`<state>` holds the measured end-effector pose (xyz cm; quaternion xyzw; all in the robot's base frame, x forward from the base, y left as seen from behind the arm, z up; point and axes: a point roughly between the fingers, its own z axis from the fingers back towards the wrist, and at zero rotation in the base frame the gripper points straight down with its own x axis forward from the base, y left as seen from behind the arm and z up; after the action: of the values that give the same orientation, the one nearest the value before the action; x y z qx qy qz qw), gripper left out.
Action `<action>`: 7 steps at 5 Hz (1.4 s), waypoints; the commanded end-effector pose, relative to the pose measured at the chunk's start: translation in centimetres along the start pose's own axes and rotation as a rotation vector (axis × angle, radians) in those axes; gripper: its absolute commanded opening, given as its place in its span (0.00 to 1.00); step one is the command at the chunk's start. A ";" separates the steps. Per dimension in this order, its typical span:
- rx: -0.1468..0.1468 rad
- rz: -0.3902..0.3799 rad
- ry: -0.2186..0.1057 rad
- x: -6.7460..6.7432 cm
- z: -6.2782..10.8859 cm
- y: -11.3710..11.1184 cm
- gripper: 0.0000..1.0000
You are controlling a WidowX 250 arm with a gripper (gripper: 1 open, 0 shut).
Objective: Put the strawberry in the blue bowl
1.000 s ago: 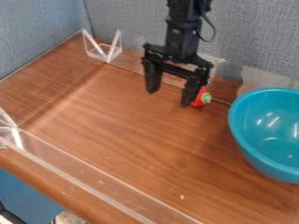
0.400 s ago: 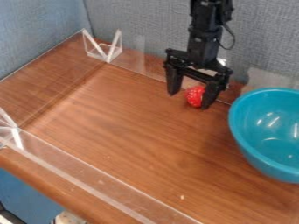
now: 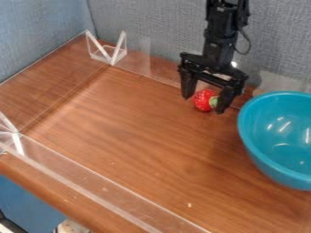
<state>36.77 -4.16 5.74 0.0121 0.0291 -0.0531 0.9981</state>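
Observation:
The strawberry (image 3: 205, 100), small and red with a green top, lies on the wooden table (image 3: 122, 127) near the back wall. My gripper (image 3: 206, 96) points straight down over it, open, with one dark finger on each side of the fruit. I cannot tell whether the fingers touch it. The blue bowl (image 3: 282, 138), large, teal and empty, stands at the right edge of the view, just right of the gripper.
A low clear plastic wall (image 3: 73, 196) runs along the table's front and left edges, with clear brackets (image 3: 109, 47) at the back left corner. Grey-blue fabric panels back the table.
The gripper has moved right and toward the back wall and come down, from beside the strawberry to straddling it. It stayed open. Strawberry and bowl have not moved.

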 end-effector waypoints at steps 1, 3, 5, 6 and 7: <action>0.006 -0.003 -0.087 1.4 2.1 -0.3 1.00; 0.015 -0.001 -0.095 2.3 1.5 -0.6 1.00; 0.018 0.010 -0.093 3.3 0.8 -0.6 1.00; 0.018 0.017 -0.093 3.7 0.5 -0.5 1.00; 0.018 0.024 -0.094 4.1 0.2 -0.5 1.00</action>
<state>39.65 -4.77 3.40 0.0212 0.0194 -0.0386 0.9988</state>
